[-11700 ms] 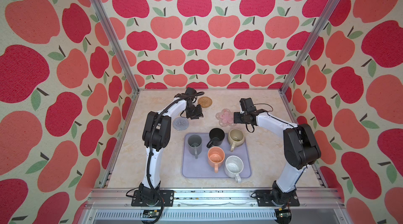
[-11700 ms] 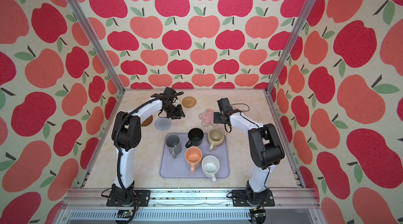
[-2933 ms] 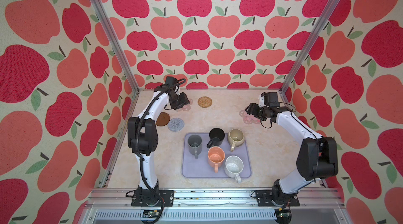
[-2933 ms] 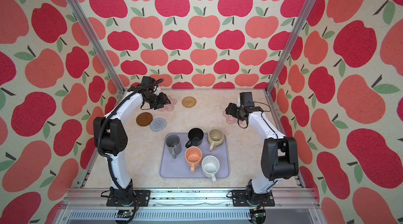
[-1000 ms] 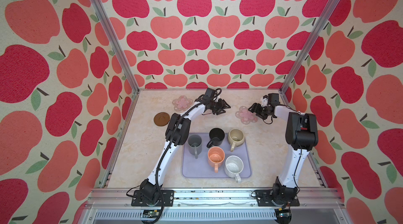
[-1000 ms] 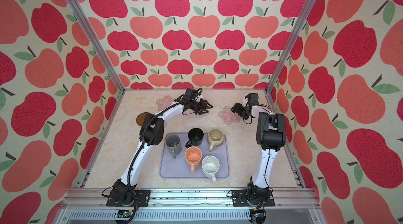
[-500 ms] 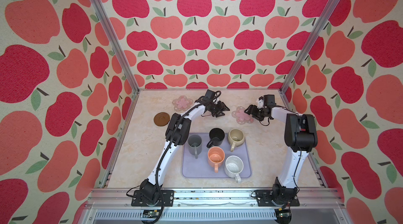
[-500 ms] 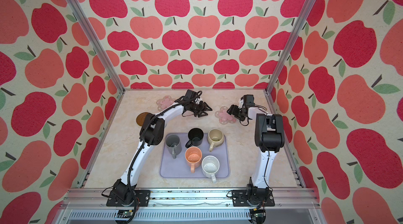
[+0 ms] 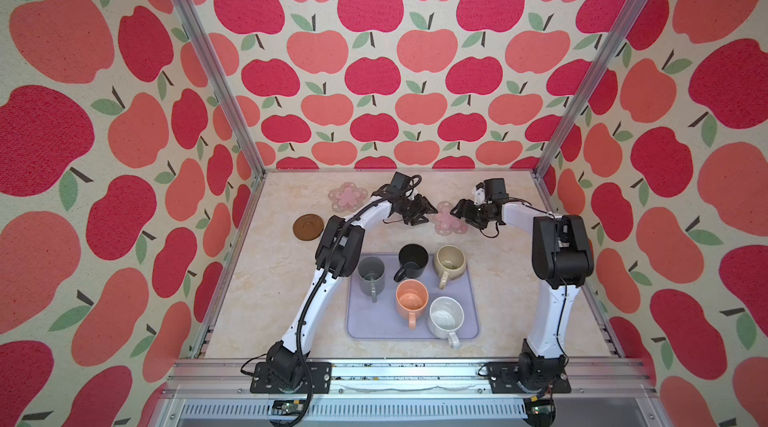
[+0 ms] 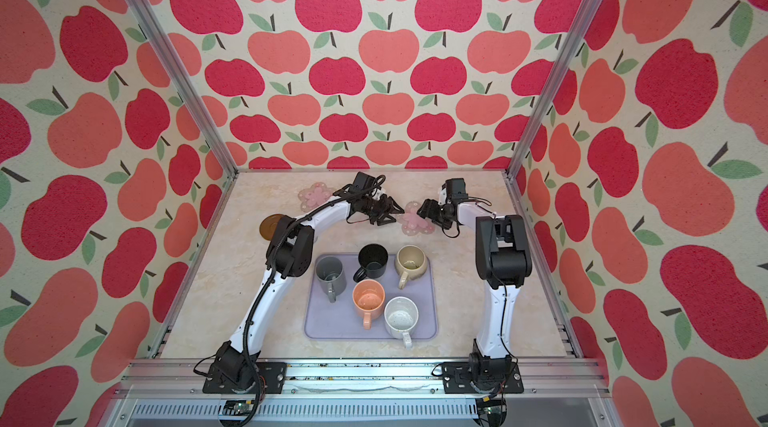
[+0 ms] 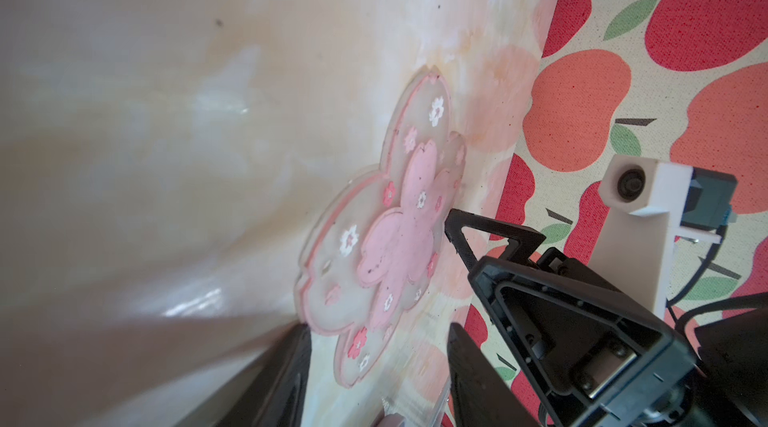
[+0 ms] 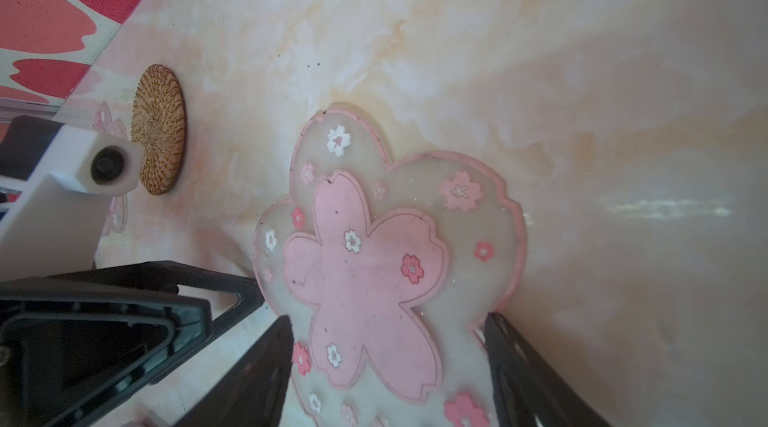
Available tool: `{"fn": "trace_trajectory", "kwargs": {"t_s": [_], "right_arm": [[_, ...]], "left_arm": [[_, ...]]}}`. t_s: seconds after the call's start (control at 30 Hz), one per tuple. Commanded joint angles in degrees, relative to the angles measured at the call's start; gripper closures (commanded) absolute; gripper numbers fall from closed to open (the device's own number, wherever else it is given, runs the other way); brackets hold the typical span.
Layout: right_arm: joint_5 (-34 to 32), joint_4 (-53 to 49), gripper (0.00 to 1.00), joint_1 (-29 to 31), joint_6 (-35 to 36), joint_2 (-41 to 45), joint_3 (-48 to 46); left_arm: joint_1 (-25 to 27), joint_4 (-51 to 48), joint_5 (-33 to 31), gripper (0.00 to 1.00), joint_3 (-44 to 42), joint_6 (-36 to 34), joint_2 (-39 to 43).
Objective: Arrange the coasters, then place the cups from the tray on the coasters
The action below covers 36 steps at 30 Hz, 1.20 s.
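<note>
Two coasters hidden, rattan coaster (image 12: 158, 130) half-covered

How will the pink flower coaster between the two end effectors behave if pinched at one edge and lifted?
The pink flower coaster looks thin and translucent, like soft rubber, so it would probably droop from an edge pinch. It lies flat on the marble-look tabletop, so getting a finger under its rim may be hard. Being so thin, it is likely very light and will slide rather than tip when pushed.

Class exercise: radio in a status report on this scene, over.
Both grippers, left and right, open, flanking pink flower-shaped coaster. Five mugs on lavender tray. Nothing in the way.
</note>
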<state>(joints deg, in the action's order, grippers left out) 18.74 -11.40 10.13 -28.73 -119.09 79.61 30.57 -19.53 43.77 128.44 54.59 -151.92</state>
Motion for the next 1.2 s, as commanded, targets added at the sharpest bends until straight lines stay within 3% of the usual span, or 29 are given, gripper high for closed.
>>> {"fn": "trace_trajectory", "kwargs": {"t_s": [0.0, 0.43, 0.67, 1.17], "right_arm": [[1.5, -2.5, 0.26, 1.5, -3.1, -3.2, 0.1], [3.7, -0.5, 0.26, 2.0, -7.7, -8.1, 6.1], [4.0, -0.6, 0.26, 2.3, -8.8, -10.4, 9.8], [4.9, -3.3, 0.26, 2.3, -10.4, -18.5, 22.4]], "left_arm": [[0.1, -3.7, -0.5, 0.45, -1.7, 0.3, -0.4], [-1.7, 1.6, -1.8, 0.46, -0.8, 2.0, -1.9], [-3.0, 0.7, -2.4, 0.46, 6.5, 1.7, -6.2], [-4.6, 10.7, -3.3, 0.46, 11.7, 6.3, -11.7]]}}
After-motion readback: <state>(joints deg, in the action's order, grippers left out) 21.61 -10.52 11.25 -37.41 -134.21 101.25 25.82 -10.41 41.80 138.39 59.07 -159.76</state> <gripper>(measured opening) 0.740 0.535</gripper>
